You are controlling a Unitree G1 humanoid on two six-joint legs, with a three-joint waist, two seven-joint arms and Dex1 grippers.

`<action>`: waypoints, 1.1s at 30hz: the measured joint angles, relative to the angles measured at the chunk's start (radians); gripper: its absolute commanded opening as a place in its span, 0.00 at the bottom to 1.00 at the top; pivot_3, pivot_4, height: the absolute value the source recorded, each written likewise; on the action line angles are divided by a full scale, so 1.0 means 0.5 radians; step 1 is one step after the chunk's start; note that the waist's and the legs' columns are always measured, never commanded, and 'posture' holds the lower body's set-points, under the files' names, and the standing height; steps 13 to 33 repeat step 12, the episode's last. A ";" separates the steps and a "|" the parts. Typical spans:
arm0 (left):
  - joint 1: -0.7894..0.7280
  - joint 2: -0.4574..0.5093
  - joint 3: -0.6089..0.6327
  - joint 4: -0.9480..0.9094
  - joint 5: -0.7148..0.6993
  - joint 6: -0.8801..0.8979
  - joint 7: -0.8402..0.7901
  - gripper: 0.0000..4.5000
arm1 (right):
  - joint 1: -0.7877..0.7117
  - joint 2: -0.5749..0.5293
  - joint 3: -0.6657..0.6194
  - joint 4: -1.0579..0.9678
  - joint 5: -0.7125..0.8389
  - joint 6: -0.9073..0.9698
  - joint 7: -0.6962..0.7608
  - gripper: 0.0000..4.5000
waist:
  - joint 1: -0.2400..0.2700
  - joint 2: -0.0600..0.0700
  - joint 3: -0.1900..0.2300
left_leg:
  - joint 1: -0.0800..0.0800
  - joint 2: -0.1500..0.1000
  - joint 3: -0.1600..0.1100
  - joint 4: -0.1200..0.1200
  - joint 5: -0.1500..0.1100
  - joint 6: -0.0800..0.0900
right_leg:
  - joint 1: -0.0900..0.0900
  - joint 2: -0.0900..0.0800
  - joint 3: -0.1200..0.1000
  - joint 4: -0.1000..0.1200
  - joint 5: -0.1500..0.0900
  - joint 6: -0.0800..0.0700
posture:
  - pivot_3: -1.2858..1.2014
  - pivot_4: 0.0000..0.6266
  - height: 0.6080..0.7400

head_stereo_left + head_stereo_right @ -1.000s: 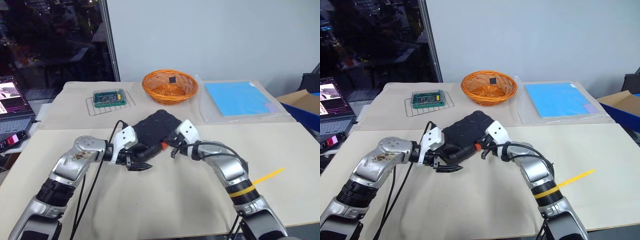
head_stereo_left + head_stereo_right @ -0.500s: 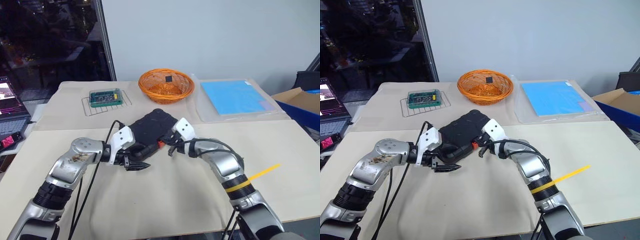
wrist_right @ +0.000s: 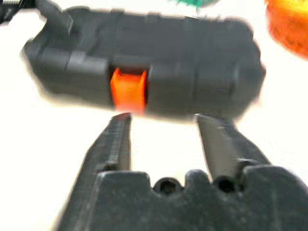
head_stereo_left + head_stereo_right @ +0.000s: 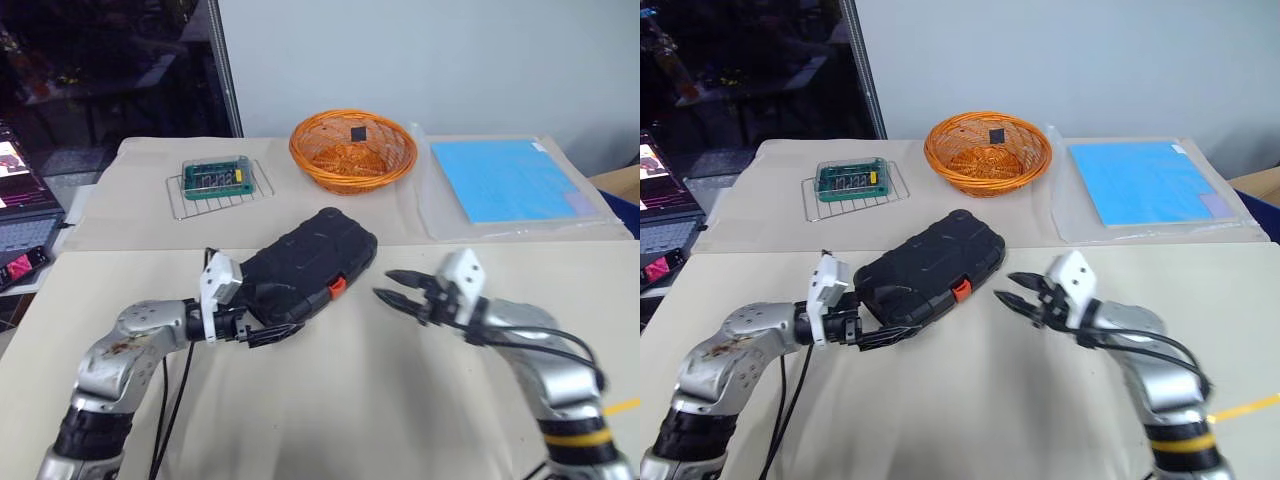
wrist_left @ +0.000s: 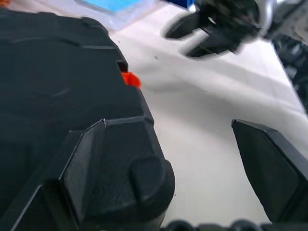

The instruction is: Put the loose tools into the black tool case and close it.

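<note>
The black tool case (image 4: 305, 262) lies shut on the table, its orange latch (image 4: 337, 287) facing me. My left gripper (image 4: 273, 331) is open at the case's near left corner; in the left wrist view (image 5: 169, 124) one finger lies against the shell and the other stands clear over the table. To the right of the case, my right gripper (image 4: 388, 288) is open and empty, a short gap away. Its wrist view has the two fingers (image 3: 163, 126) spread in front of the latch (image 3: 128, 90). The loose tools are out of view.
An orange wicker basket (image 4: 352, 150) stands behind the case. A wire rack with a green circuit board (image 4: 215, 183) sits at the back left, and a blue sheet in a clear sleeve (image 4: 510, 180) at the back right. A laptop (image 4: 20, 225) is off the table's left edge.
My right gripper has opened and drawn back to the right, off the case's latch. The left gripper has pulled back slightly along the case. The camera has also shifted.
</note>
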 measured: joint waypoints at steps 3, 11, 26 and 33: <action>0.200 0.057 0.154 -0.127 -0.085 0.050 0.049 1.00 | 0.225 -0.142 -0.267 -0.112 0.099 0.021 0.091 0.98 | 0.012 -0.004 0.003 | 0.001 -0.001 0.000 0.004 -0.008 0.002 | 0.005 0.000 -0.001 -0.003 -0.006 0.009 | 0.52 0.24 1.00; 0.776 0.174 0.472 -0.323 -0.136 -0.010 0.085 1.00 | 0.735 -0.216 -0.771 -0.268 0.200 -0.018 0.258 0.98 | 0.027 -0.020 0.015 | 0.012 0.000 -0.005 0.014 -0.019 0.015 | 0.011 -0.007 -0.002 0.001 -0.026 0.008 | 0.52 0.24 1.00; 0.802 0.180 0.483 -0.323 -0.130 -0.026 0.080 1.00 | 0.764 -0.216 -0.791 -0.273 0.200 -0.033 0.268 0.98 | 0.029 -0.019 0.016 | 0.015 0.000 -0.005 0.014 -0.019 0.011 | 0.013 -0.007 -0.002 0.002 -0.026 0.007 | 0.52 0.24 1.00; 0.802 0.180 0.483 -0.323 -0.130 -0.026 0.080 1.00 | 0.764 -0.216 -0.791 -0.273 0.200 -0.033 0.268 0.98 | 0.029 -0.019 0.016 | 0.015 0.000 -0.005 0.014 -0.019 0.011 | 0.013 -0.007 -0.002 0.002 -0.026 0.007 | 0.52 0.24 1.00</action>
